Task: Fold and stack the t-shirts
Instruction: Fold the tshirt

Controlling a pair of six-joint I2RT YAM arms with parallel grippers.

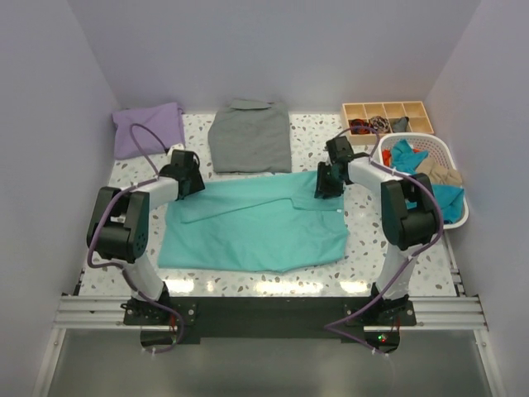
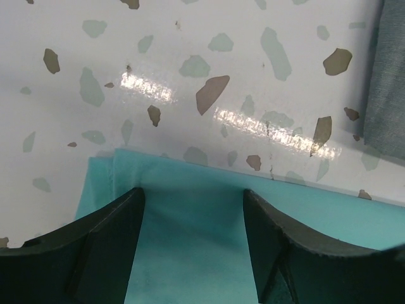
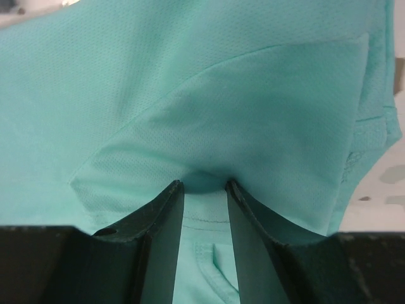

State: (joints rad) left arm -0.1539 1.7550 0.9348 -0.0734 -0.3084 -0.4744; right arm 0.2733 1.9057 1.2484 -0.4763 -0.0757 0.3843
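The turquoise t-shirt (image 1: 256, 227) lies spread across the middle of the table (image 1: 364, 248), with its far edge partly folded over. The lavender t-shirt (image 1: 149, 128) lies folded in the far left corner. The left gripper (image 2: 193, 196) stands with jaws wide over the turquoise shirt's far left corner. The right gripper (image 3: 204, 185), jaws narrow, stands over the turquoise shirt's far right part. A folded grey shirt (image 1: 250, 136) lies at the far edge, and a white basket (image 1: 450, 153) at the right edge.

The turquoise t-shirt (image 3: 209, 82) is matt cloth with a fine mesh knit. Under it, the table (image 2: 190, 38) is smooth and glossy, speckled like stone. The black fingers (image 2: 95, 247) over it look like matt, slightly rough plastic. The grey garment (image 1: 250, 136) behind it is matt cloth.
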